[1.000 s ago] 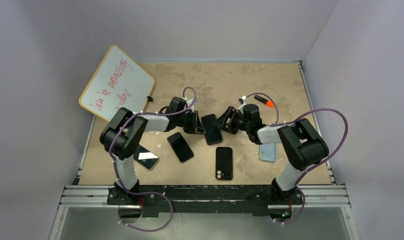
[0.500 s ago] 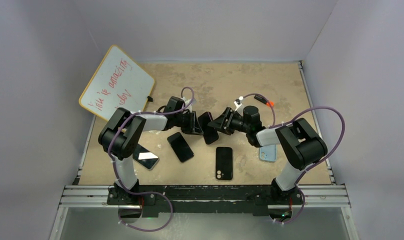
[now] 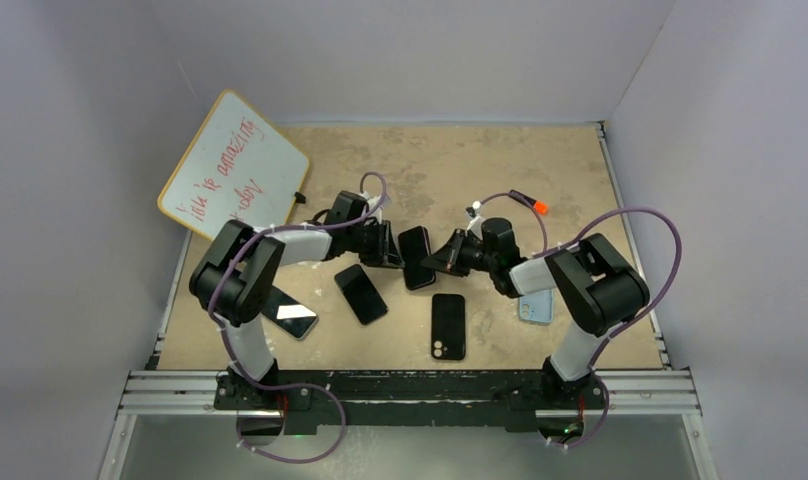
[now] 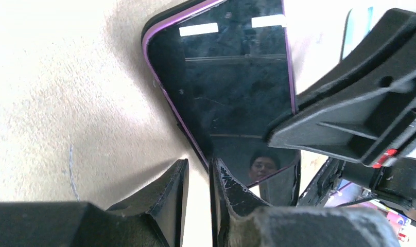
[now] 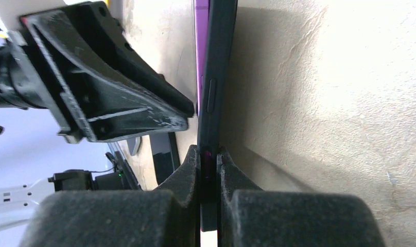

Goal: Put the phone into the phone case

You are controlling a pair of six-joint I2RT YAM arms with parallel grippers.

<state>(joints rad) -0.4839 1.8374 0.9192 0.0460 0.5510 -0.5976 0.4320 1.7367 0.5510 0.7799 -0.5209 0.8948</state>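
Note:
A purple-rimmed phone [image 3: 416, 257] sits in a dark phone case [image 5: 216, 77], raised on edge between both grippers at mid-table. My right gripper [image 5: 208, 152] is shut on the rim, its fingers clamped across case and phone [image 5: 200, 51]; from above, the right gripper [image 3: 443, 258] sits just right of it. My left gripper [image 4: 198, 167] has its jaws a narrow gap apart, with only bare table showing between them. The phone's glass [image 4: 231, 87] lies just past its fingertips, against the right-hand one. From above, the left gripper [image 3: 388, 246] is at the phone's left side.
A black phone [image 3: 361, 293] lies below the left gripper. Another black one [image 3: 448, 326], camera side up, is near the front. A reflective phone [image 3: 293, 318] lies by the left arm, a light blue case [image 3: 536, 305] under the right arm. Whiteboard [image 3: 233, 165] back left, marker [image 3: 528, 201] behind.
My right gripper has closed from wide open onto the phone's edge. The left jaws have parted slightly. The phone and both grippers have shifted a little to the left.

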